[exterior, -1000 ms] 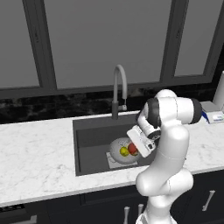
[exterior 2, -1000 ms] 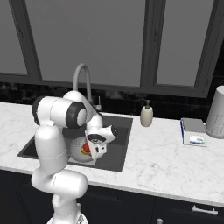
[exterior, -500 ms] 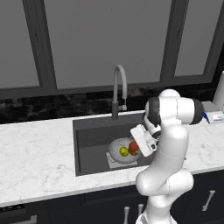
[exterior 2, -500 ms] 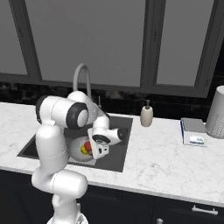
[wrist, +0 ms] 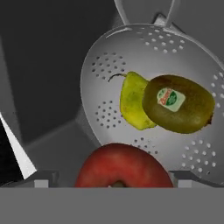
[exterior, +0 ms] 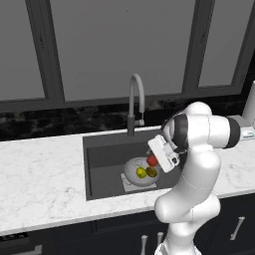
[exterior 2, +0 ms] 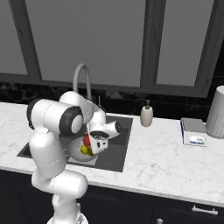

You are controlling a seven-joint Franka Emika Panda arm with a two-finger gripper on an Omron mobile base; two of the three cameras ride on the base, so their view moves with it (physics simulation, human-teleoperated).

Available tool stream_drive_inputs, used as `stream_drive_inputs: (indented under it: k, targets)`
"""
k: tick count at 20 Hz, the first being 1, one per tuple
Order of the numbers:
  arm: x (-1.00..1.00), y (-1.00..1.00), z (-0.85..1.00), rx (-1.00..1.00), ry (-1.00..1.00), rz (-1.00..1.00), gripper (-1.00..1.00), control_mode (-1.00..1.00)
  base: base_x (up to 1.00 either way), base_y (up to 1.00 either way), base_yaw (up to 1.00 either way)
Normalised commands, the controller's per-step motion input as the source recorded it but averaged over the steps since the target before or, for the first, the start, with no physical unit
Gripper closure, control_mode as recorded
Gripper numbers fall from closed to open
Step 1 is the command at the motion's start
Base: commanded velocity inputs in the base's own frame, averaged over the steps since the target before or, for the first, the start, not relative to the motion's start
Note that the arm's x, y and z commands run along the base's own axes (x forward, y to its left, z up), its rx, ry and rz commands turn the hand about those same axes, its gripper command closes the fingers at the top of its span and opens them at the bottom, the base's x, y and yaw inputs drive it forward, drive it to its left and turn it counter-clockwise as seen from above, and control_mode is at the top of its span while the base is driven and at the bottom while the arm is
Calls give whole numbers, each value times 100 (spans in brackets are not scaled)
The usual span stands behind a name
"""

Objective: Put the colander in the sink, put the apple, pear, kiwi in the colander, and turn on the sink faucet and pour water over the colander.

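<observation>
The pincer (exterior: 158, 160) stands wide over the sink (exterior: 99, 164), with the apple (wrist: 124, 165) gripped between its jaws and lifted, just above the colander (wrist: 175, 57). Lift straight up, clear of the rim, leaving pear (wrist: 131, 103) and kiwi (wrist: 178, 103) touching in the bowl. Then reach far for the faucet (exterior: 135, 102).

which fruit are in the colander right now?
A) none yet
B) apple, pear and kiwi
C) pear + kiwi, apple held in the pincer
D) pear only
C: the hand view shows the pear and the kiwi lying in the colander, with the apple over its near rim; the left base view shows only those two inside the bowl in the sink, with the apple held up at its rim by the pincer.
</observation>
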Motion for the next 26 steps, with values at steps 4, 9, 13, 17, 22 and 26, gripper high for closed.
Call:
stream_drive_inputs:
  k: [4, 9, 13, 17, 22, 26]
  targets:
    - [0, 37, -13, -27, 1, -9, -100, -100, 0, 0, 0]
    - [0, 21, -78, -19, -4, -10, -100, -100, 0, 0, 0]
    - [0, 3, -83, -19, -23, -4, -100, -100, 0, 0, 0]
    - [0, 0, -39, -23, -56, 0, -100, -100, 0, 0, 0]
    - [-38, -28, 30, -1, -53, 0, -100, -100, 0, 0, 0]
    - [-54, -47, 3, -1, -43, 0, -100, -100, 0, 0, 0]
